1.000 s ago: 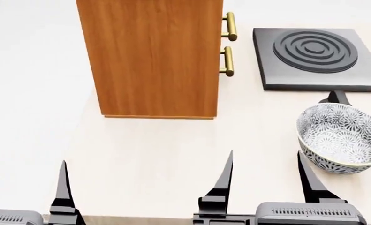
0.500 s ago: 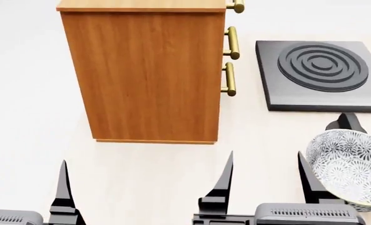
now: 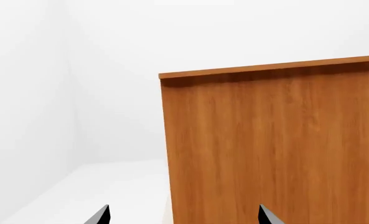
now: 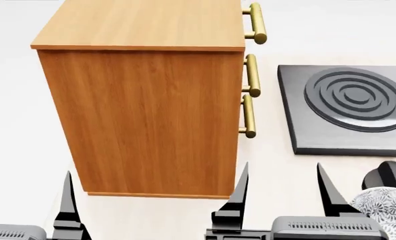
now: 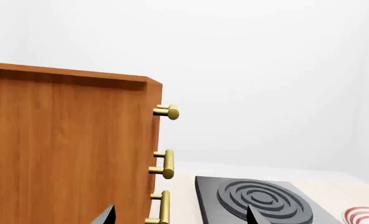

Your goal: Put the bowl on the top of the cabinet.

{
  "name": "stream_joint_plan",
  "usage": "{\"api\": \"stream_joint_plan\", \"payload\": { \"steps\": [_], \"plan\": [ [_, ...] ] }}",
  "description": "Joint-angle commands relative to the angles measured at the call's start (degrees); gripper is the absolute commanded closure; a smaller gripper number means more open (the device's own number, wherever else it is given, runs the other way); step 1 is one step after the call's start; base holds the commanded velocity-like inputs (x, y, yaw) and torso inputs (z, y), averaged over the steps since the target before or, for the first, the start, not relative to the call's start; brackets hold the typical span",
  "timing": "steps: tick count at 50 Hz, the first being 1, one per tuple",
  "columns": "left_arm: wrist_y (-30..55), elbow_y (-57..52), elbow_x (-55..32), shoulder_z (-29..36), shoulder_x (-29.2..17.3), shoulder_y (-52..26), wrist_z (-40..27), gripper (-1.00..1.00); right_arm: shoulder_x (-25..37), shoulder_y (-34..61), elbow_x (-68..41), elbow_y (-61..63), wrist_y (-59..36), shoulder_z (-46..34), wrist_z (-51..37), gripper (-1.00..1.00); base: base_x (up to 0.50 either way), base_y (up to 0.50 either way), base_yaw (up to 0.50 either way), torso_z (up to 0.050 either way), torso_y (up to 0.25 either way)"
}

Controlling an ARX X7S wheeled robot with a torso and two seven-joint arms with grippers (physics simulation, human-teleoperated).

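The cabinet [image 4: 151,120] stands upright in the middle of the head view, reddish-brown, with its lighter top [image 4: 144,22] bare and brass handles [image 4: 251,75] on its right face. The bowl [image 4: 388,207], white with a dark floral pattern, shows only partly at the lower right corner. My right gripper [image 4: 283,165] is open and empty, just left of the bowl and in front of the cabinet's right corner. My left gripper [image 4: 28,175] is open and empty at the lower left. The wrist views show the cabinet [image 3: 271,149] [image 5: 66,149] close ahead; the bowl is out of both.
A dark square hob plate [image 4: 351,107] with raised rings lies right of the cabinet. A black rounded object [image 4: 388,175] sits just behind the bowl. A white plate with red rings [image 5: 365,215] shows at the right wrist view's edge. A pale counter [image 4: 24,130] runs all around.
The head view has shifted: the cabinet's top has come into sight and the bowl has slid down to the lower right corner. Both grippers keep their places in the view, still open.
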State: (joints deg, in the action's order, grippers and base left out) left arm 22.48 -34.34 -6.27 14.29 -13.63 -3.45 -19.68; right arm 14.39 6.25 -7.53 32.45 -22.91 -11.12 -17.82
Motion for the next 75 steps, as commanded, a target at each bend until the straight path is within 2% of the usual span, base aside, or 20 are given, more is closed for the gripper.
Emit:
{"api": "stream_joint_plan", "payload": {
  "steps": [1,56,61,63,66,69,75],
  "plan": [
    [-0.1,0.1,-0.3,0.2,-0.3,0.0,-0.3,-1.0,0.2,0.0,0.3,-0.2,0.3,-0.4,-0.6,-1.0,0.0,0.0,0.0,0.0,0.0],
    [-0.7,0.6,-1.1,1.4,-1.4,-0.3,-1.9,-1.0,1.6,-0.1,0.7,-1.6,0.5,-1.3,-2.8,-1.0,0.12,0.0,0.0,0.0,0.0],
    [-0.9,0.7,-1.3,1.4,-1.5,-0.3,-2.0,-1.0,1.9,0.0,2.7,-1.1,-1.1,-1.9,-4.3,-1.0,0.0,0.0,0.0,0.0,0.0],
    [-0.9,0.8,-1.4,1.4,-1.6,-0.2,-2.0,-1.0,2.1,-0.2,4.8,-0.2,-3.6,-2.6,-5.8,-1.0,0.0,0.0,0.0,0.0,0.0],
    [-0.8,0.5,-1.6,1.2,-1.7,-0.2,-2.1,-1.0,2.2,1.0,1.7,2.2,-9.8,-0.9,-4.6,-1.0,0.0,0.0,0.0,0.0,0.0],
    [-0.6,0.2,-1.6,1.1,-1.9,0.0,-2.3,-1.0,5.2,1.2,6.6,5.1,-14.0,-3.6,-6.1,-1.0,0.0,0.0,0.0,0.0,0.0],
    [-0.8,0.9,-1.7,1.4,-1.7,-0.5,-2.4,-1.0,9.6,-0.6,6.0,11.9,-22.4,-2.1,-4.0,-1.0,0.0,0.0,0.0,0.0,0.0]
  ]
}}
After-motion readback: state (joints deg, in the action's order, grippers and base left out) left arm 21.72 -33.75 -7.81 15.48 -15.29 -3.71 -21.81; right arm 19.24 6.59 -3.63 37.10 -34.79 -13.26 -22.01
